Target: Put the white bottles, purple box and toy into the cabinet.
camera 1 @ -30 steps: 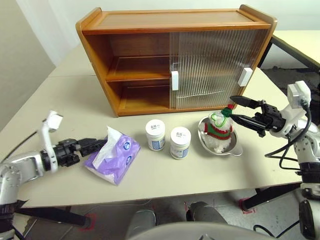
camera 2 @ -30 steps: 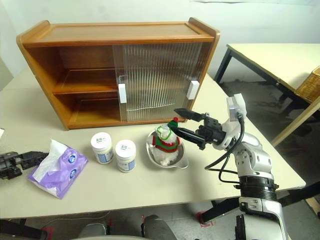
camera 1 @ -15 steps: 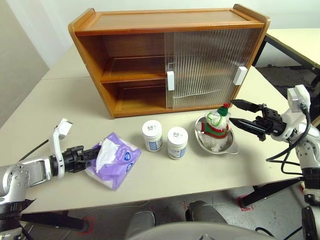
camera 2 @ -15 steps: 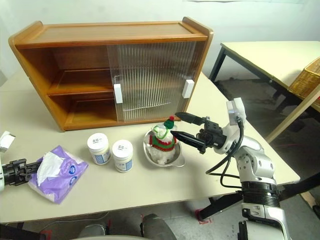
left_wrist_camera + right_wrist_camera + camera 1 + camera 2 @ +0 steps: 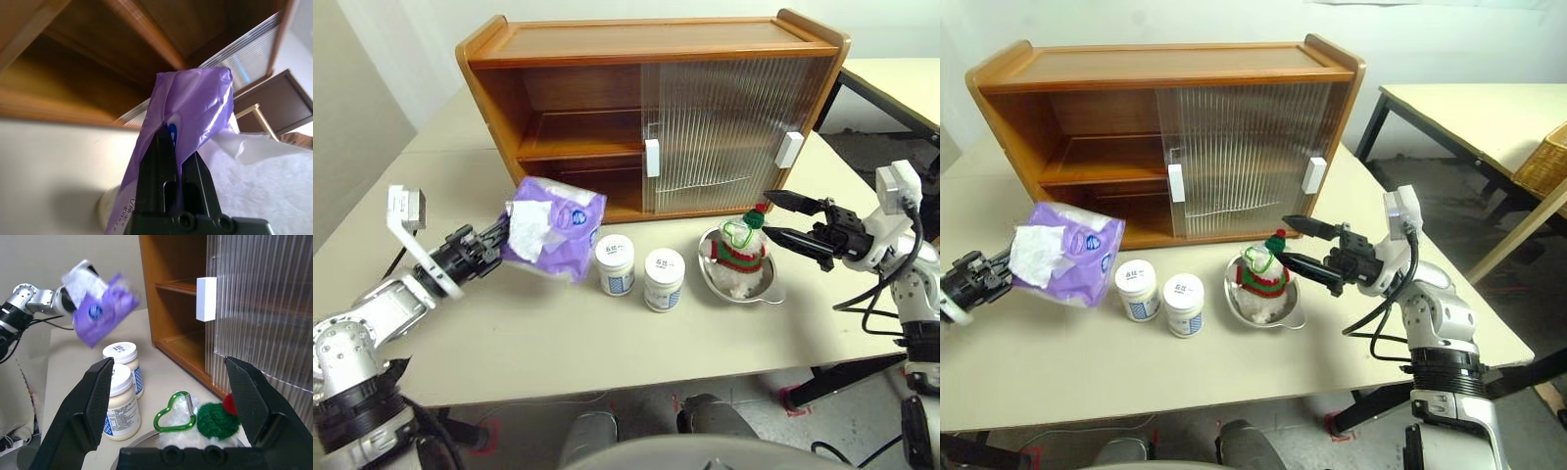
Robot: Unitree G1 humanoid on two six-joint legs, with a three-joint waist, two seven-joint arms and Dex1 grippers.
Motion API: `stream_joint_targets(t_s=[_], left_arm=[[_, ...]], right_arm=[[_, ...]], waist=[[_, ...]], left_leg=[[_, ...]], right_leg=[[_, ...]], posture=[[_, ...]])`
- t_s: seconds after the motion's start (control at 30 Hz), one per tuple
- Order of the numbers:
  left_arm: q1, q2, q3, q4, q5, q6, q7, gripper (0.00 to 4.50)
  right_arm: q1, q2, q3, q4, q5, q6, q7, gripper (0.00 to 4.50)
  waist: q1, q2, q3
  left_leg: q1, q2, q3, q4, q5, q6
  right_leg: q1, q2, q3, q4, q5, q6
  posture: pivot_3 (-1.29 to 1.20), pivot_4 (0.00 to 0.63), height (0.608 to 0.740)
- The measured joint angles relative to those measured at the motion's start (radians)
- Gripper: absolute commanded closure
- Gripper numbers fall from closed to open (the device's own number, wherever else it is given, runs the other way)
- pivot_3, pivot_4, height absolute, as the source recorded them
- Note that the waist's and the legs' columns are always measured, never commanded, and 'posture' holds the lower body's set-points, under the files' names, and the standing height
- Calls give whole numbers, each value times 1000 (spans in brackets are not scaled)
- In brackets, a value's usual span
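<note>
We saw the left gripper clamped tight on the purple box, its two black fingers pinching a fold of the soft plastic at the pack's edge. The pack hung in the air off the fingertips, clear of the table, with white tissue showing at the end nearest the fingers. Just past it stood the cabinet — the open left half with its two wooden shelves lay directly beyond the held pack. Below and to the right of the pack, the two white bottles stood upright on the table, side by side and nearly touching, in front of the cabinet's lower shelf.

The right gripper was spread wide and held nothing, its fingers level and pointing toward the toy. The fingertips stood just beside the toy's red-topped hat, one slightly above it and one at the height of the scarf — we could not tell whether either touched it. The toy sat upright in a round metal dish, a green clip at its neck. Behind it were the cabinet's ribbed sliding doors, both drawn over the right half, each with a white handle.
</note>
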Motion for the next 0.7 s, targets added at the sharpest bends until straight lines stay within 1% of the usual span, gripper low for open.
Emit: stream_joint_targets(t_s=[0.13, 0.23, 0.4, 0.57, 0.63, 0.7], left_arm=[[-52, -1, -1, -30, -72, -31, 138, 4464], [-97, -1, -13, -31, -77, -65, 230, 4464], [-177, -7, -36, -30, -73, -137, 356, 4464], [-278, -83, -92, -31, -48, -239, 489, 4464], [-313, -132, -134, -32, -27, -277, 532, 4464], [-324, -156, -165, -32, -18, -301, 554, 4464]], right_arm=[[-2, 1, 2, 1, -1, 0, 2, 0], [-6, 1, 4, 10, -2, 0, 4, 0], [-12, 4, 9, 16, -7, -4, 10, 0], [-21, 16, 11, 17, -3, -13, 23, 0], [-28, 41, 2, 10, 25, -2, 22, 0], [-30, 49, -4, 3, 46, 6, 21, 0]], waist=[[6, -1, 1], [9, -5, 3], [11, -7, 5], [14, -9, 6], [18, -11, 7], [21, -12, 8]], left_leg=[[7, 0, 0, 0, 0, 0], [14, -1, 0, 0, 0, 1], [15, -2, 0, 0, -1, 1], [14, -3, 0, 0, -1, 1], [14, -3, 0, 0, -1, 1], [14, -3, 1, 0, -1, 1]], right_leg=[[6, 0, 0, 0, 0, 1], [13, 0, 1, 0, -2, 5], [14, 0, 1, -1, -2, 4], [15, 0, 1, -1, -2, 4], [16, 0, 1, -1, -2, 4], [16, 0, 1, -1, -2, 5]], posture=[[-55, 0, 740], [-54, 0, 740], [-58, 0, 740], [-56, 0, 740], [-56, 0, 740], [-60, 0, 740]])
